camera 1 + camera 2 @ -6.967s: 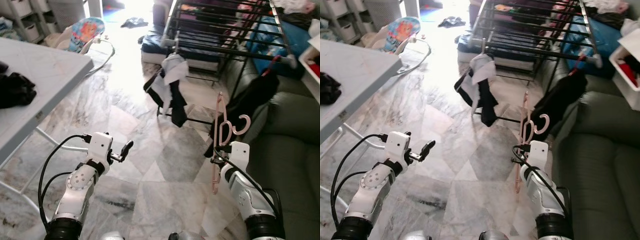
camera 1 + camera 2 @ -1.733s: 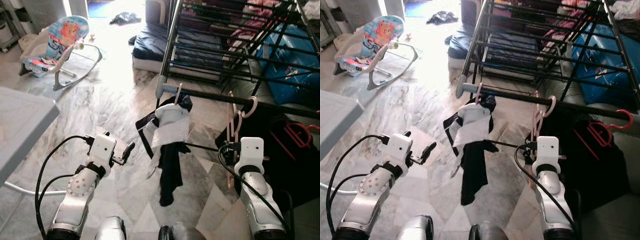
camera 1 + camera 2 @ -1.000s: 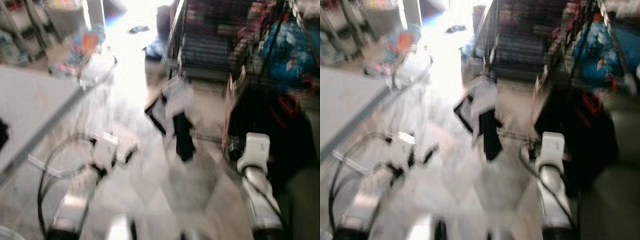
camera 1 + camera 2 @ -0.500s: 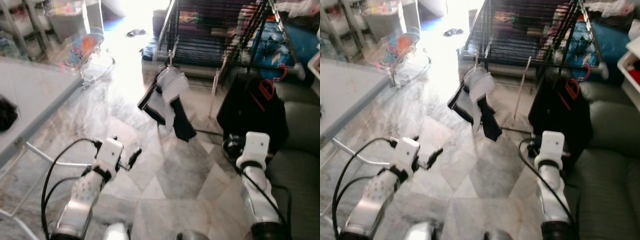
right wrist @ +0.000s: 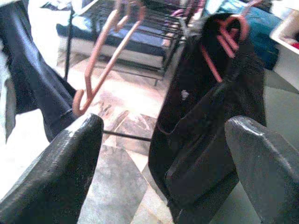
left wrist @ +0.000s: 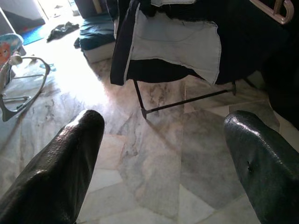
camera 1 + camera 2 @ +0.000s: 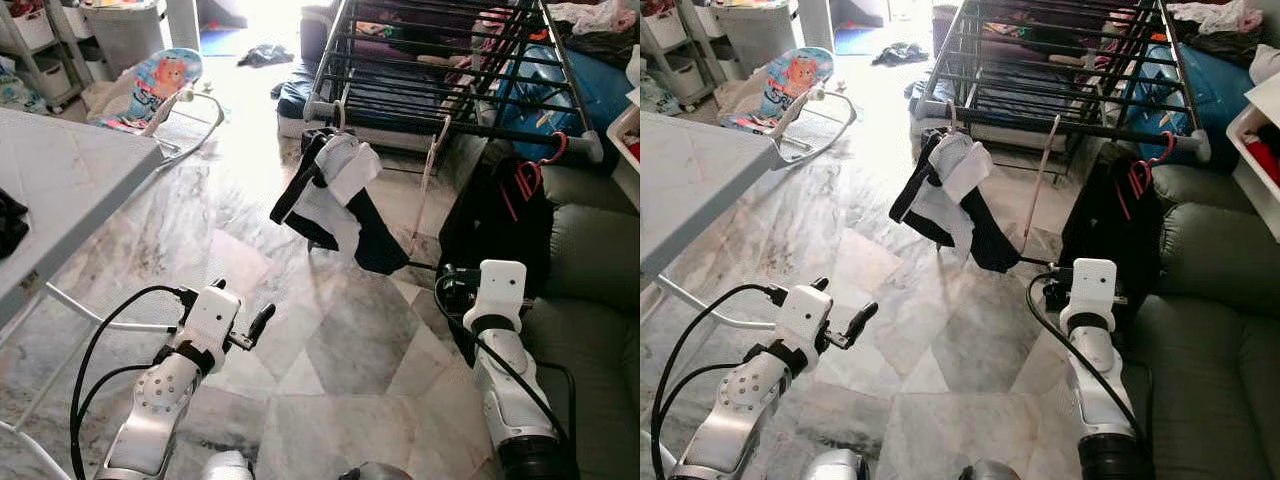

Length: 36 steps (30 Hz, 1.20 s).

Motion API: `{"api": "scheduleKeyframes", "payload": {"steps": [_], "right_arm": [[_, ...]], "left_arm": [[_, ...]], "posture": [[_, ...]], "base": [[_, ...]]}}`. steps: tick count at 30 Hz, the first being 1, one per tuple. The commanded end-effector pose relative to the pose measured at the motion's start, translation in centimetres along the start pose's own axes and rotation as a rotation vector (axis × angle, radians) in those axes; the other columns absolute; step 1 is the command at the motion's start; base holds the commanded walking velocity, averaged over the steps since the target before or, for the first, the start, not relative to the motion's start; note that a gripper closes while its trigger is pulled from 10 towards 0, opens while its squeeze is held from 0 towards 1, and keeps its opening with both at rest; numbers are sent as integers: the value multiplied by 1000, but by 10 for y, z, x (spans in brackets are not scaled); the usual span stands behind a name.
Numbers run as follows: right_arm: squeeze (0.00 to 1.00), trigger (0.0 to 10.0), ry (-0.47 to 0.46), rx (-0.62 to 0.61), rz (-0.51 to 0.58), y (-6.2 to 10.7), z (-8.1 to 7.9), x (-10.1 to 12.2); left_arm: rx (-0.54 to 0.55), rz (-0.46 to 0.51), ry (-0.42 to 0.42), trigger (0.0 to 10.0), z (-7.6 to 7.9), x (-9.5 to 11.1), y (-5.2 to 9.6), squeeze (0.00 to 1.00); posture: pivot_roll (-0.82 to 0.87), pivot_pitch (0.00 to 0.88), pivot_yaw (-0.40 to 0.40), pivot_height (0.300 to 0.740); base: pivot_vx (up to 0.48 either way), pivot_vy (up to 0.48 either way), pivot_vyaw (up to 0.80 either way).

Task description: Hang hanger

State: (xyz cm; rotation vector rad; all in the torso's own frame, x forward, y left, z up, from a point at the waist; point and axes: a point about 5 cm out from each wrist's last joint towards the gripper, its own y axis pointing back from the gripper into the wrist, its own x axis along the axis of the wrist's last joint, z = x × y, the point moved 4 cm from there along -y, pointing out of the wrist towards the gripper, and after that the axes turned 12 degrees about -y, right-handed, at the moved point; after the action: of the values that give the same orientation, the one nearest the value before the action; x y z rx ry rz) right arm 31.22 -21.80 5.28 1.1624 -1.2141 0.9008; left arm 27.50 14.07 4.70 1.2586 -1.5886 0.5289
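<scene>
Now hanging free on rack rail point(image 7: 470, 128): pink hanger point(image 7: 430, 170), released. Right gripper point(image 5: 163, 177) backing off, fingers spread wide, empty. Left gripper point(image 6: 163, 163) idling wide too. Retreating straight back, avoiding snagging hanger.

Pale pink hanger point(image 7: 428, 185), black drying rack point(image 7: 450, 60), black-and-white garment point(image 7: 335, 200), grey-veined marble floor point(image 7: 340, 350), red hanger point(image 7: 525, 175).

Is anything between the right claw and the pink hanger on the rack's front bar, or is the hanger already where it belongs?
Nothing visible does. The empty pink hanger already hangs from the drying rack's front bar, between the black-and-white garment and the black garment. The right claw is open below it.
</scene>
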Motion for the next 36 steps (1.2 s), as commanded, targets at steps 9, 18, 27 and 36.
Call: {"api": "scheduleKeyframes", "payload": {"steps": [9,18,27,36], "right_arm": [[0,10000,-5,19,22,-5,-4,8],[0,10000,-12,10,14,-4,-2,6],[0,10000,-17,9,18,-6,-2,8],[0,10000,-25,11,16,-6,-3,8]], "left_arm": [[19,2,-7,10000,0,3,-1,0],[20,1,-11,10000,-3,4,-4,0],[17,3,-20,10000,-4,5,-7,0],[26,4,-32,10000,-7,5,-8,0]], "posture": [[-1,39,-87,740],[-8,43,-85,740],[-7,48,-86,740],[-7,47,-87,740]], "base": [[0,0,622],[-243,0,0],[-307,0,0],[-312,0,0]]}}
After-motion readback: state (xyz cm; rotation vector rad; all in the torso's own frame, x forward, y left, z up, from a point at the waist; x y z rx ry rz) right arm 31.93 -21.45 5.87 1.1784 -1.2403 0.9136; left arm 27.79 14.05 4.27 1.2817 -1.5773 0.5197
